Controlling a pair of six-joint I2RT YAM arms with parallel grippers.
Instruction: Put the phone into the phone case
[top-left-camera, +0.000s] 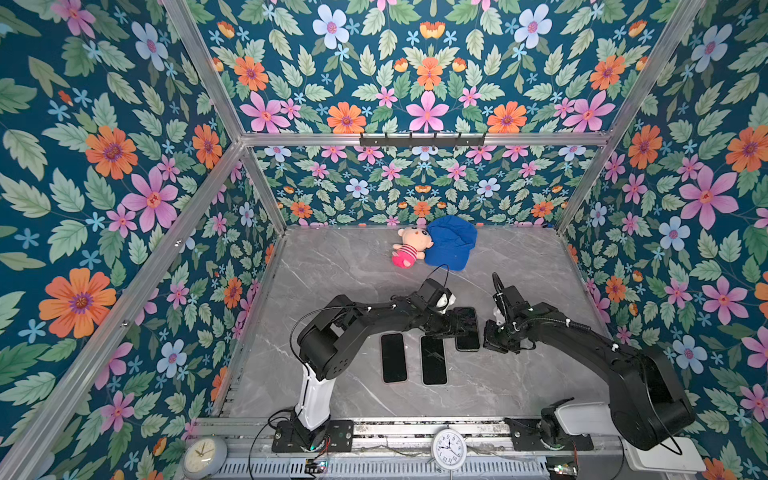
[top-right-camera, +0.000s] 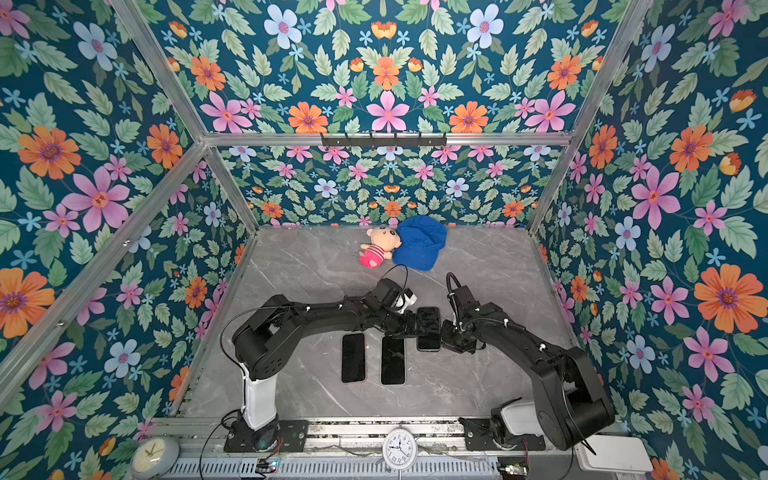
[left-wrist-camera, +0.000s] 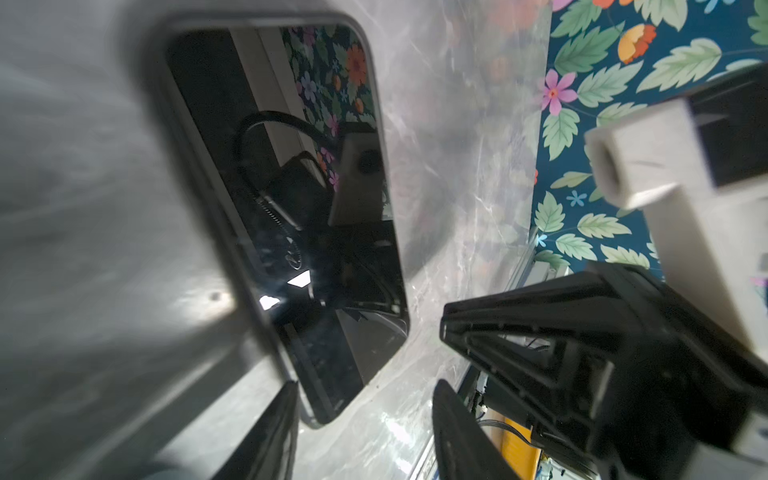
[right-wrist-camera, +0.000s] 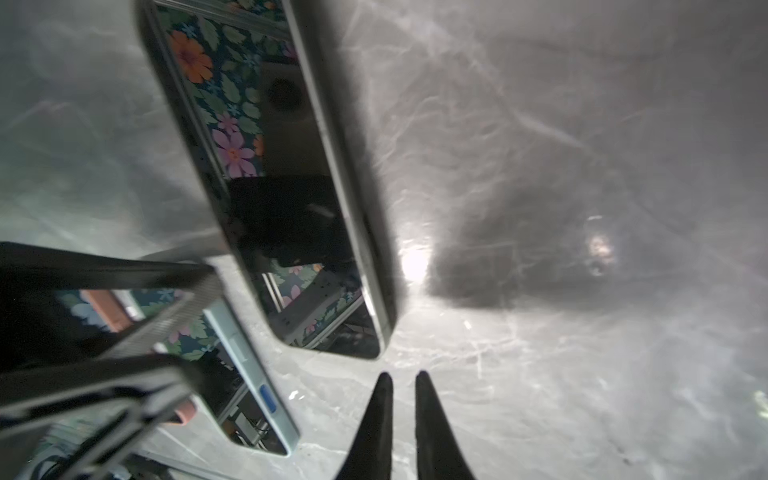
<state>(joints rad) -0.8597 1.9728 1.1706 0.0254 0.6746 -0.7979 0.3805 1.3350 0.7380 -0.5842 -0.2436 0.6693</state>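
The phone (top-left-camera: 468, 338) (top-right-camera: 430, 340) is a black glossy slab lying flat on the marble table, between my two grippers. In the left wrist view its screen (left-wrist-camera: 299, 208) sits inside a thick dark rim (left-wrist-camera: 205, 195) that looks like the phone case. My left gripper (top-left-camera: 453, 326) (left-wrist-camera: 365, 432) is open at the slab's left edge, with one corner of the slab between its fingers. My right gripper (top-left-camera: 488, 332) (right-wrist-camera: 401, 376) is shut on nothing. Its tips rest on the table just off the phone's (right-wrist-camera: 282, 208) near corner.
Two more dark slabs (top-left-camera: 393, 357) (top-left-camera: 433, 359) lie side by side left of the phone; one with a pale blue-grey edge (right-wrist-camera: 249, 374) shows in the right wrist view. A plush doll (top-left-camera: 409, 247) and a blue cap (top-left-camera: 451, 243) sit at the back. Two clocks (top-left-camera: 203, 455) (top-left-camera: 449, 449) stand on the front rail.
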